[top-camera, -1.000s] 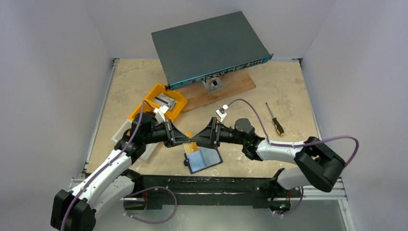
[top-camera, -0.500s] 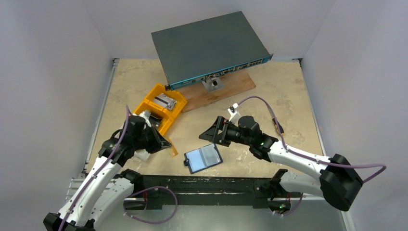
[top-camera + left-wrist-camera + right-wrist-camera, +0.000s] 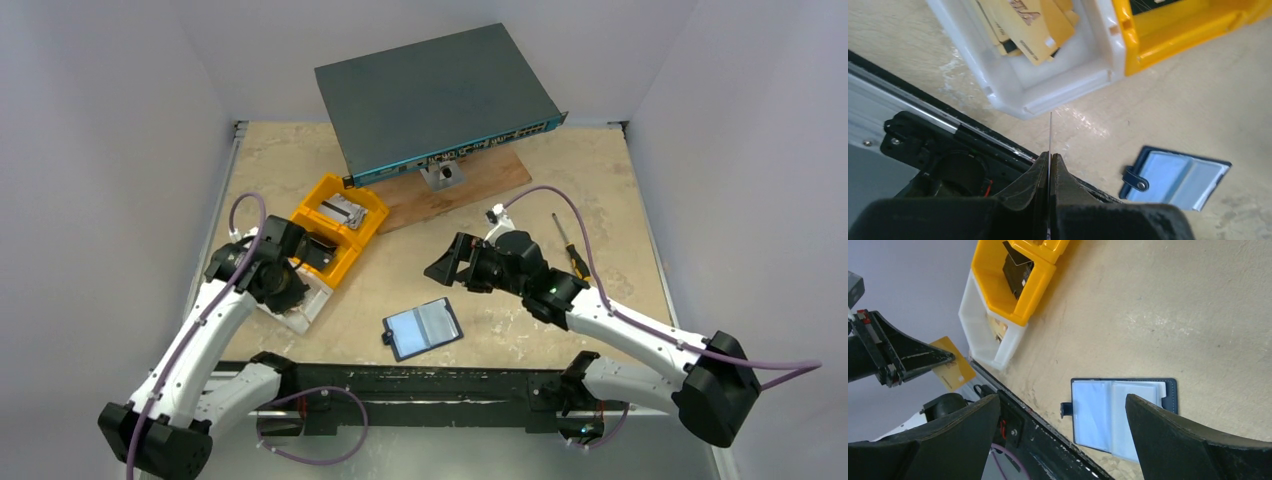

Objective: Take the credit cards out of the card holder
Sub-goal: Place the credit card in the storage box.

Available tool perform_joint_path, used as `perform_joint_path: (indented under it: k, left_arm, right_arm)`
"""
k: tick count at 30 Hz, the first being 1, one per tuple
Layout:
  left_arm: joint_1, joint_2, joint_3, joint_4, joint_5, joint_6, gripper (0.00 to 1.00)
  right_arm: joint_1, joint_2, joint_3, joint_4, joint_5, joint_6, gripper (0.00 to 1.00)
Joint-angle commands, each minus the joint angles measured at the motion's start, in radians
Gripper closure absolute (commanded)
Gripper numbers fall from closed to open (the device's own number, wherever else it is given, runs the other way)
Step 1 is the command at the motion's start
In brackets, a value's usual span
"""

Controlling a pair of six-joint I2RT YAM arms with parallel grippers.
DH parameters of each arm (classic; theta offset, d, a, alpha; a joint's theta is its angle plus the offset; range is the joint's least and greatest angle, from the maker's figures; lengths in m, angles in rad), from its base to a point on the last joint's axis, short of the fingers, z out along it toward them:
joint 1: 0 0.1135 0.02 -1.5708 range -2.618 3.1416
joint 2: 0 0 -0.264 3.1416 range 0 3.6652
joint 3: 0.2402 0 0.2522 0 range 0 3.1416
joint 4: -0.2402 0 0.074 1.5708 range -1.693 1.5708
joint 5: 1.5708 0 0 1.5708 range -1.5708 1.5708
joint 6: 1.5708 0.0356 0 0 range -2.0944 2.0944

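card holder (image 3: 423, 328) lies open, sleeves up, on the table (image 3: 610, 180) near its front edge. left gripper (image 3: 1049, 161) clamped tight on an orange-yellow card (image 3: 952, 371), edge-on, at the white bin (image 3: 1013, 92) wall; more cards (image 3: 1023, 25) inside the bin. right gripper (image 3: 1062, 399) spread wide, empty, hanging past the holder's far side.

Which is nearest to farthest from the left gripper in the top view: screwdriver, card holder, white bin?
From the left gripper:
1. white bin, right at it, left side.
2. card holder, to its right, near edge.
3. screwdriver, far right side.
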Motion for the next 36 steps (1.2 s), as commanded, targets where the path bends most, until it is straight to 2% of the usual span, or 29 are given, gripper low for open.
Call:
perform_joint_path:
  k: [1, 8, 19, 20, 24, 26, 29, 33, 36]
  left_arm:
    - [0.07, 0.083, 0.044, -0.025, -0.116, 0.02, 1.0]
    - [0.204, 0.255, 0.046, 0.114, -0.114, 0.096, 1.0]
    - [0.319, 0.469, 0.061, 0.229, -0.142, 0.127, 1.0]
    - [0.323, 0.477, 0.063, 0.231, -0.145, 0.126, 0.95]
    - [0.328, 0.468, 0.065, 0.229, -0.147, 0.123, 0.6]
    - [0.327, 0.446, 0.068, 0.225, -0.145, 0.127, 0.47]
    - [0.327, 0.396, 0.073, 0.215, -0.131, 0.152, 0.39]
    - [0.328, 0.293, 0.072, 0.217, -0.081, 0.209, 0.38]
    - [0.325, 0.194, 0.038, 0.259, 0.037, 0.276, 0.38]
  right_arm:
    - [-0.004, 0.006, 0.062, -0.051, 0.039, -0.054, 0.01]
    - [-0.004, 0.027, 0.094, -0.102, 0.066, -0.083, 0.01]
    - [-0.005, 0.042, 0.102, -0.135, 0.105, -0.104, 0.01]
    - [-0.004, 0.047, 0.105, -0.141, 0.107, -0.108, 0.01]
    - [-0.004, 0.066, 0.117, -0.159, 0.108, -0.124, 0.01]
    - [-0.004, 0.078, 0.117, -0.16, 0.105, -0.133, 0.01]
    - [-0.004, 0.098, 0.116, -0.166, 0.097, -0.147, 0.01]
    - [-0.004, 0.126, 0.104, -0.171, 0.113, -0.177, 0.01]
    - [-0.002, 0.15, 0.087, -0.145, 0.095, -0.183, 0.08]
